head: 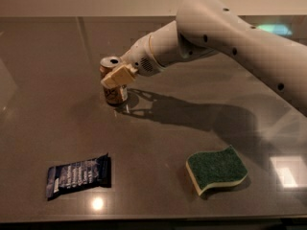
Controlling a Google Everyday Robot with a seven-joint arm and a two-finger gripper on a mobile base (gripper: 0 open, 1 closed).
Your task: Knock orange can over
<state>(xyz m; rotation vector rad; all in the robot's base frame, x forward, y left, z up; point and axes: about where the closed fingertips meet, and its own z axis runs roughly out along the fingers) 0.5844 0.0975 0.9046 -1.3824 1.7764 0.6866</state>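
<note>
From the right edge of the view, the white arm point(230, 37) extends leftward and downward across the grey table point(57, 123), with its thick upper segment highest at top centre and its narrower wrist section sloping down toward the left. At the end of the wrist, the tan gripper point(115, 76) points left and slightly down and lies across the upper body of the orange can point(114, 94), on the side nearer the camera. The gripper appears to be in contact with the can just below its silver top. The gripper is partly open and closing around the can. The orange can stands upright on its base in the left-centre area of the table, with its top rim and pull-tab opening visible above the gripper and its lower body visible beneath it. The arm's shadow falls on the table to the right of the can. A green and yellow sponge point(217, 169) lies near the front right, well apart from the can. A dark blue snack packet point(79, 176) lies flat at the front left, also well apart.
</note>
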